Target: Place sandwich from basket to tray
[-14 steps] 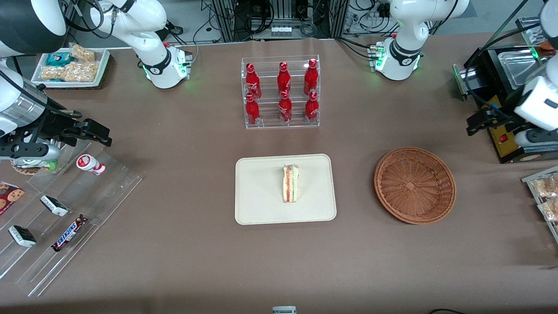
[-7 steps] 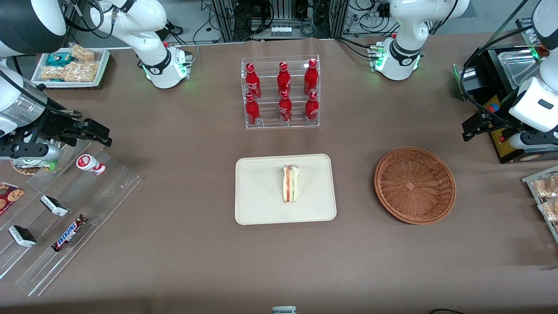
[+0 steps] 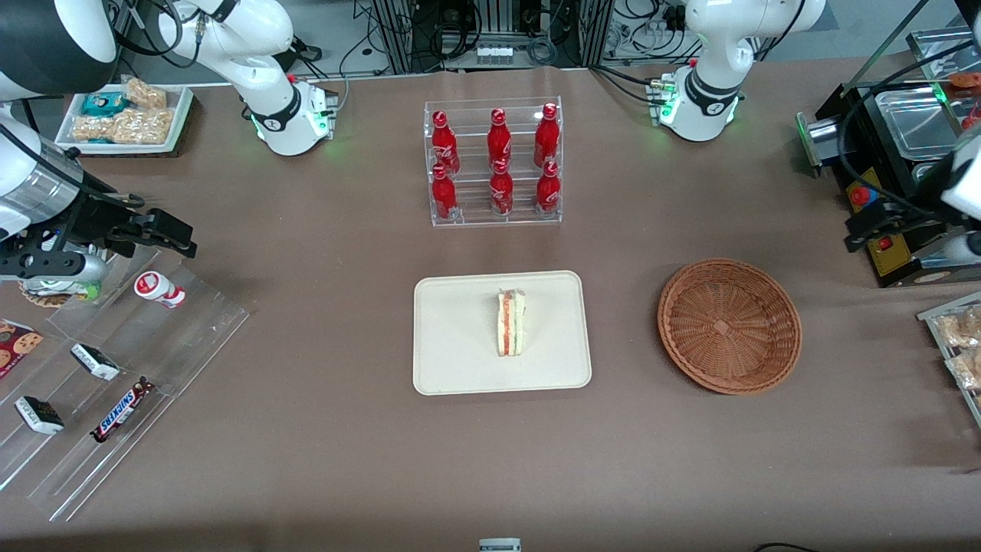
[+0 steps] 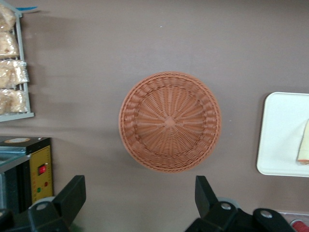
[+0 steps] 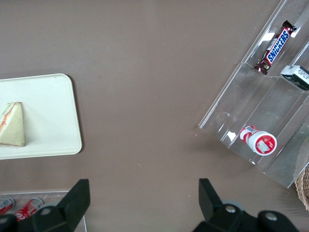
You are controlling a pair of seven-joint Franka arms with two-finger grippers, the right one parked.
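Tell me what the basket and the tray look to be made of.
The basket, empty, looks like woven wicker or rattan, reddish-brown and matte: strands radiate from its centre. The tray, holding the sandwich, looks like moulded plastic or fibre pulp, cream and matte with a faint speckle; which one is unclear. The gripper hangs beside the basket, jaws open.

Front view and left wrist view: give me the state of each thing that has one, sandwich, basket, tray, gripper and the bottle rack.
sandwich: lying on the tray, released.
basket: empty, upright on the table.
tray: flat on the table, holding only the sandwich.
gripper: open, holding nothing, raised above the table beside the basket at the working arm's end.
bottle rack: holds six red bottles, all upright.
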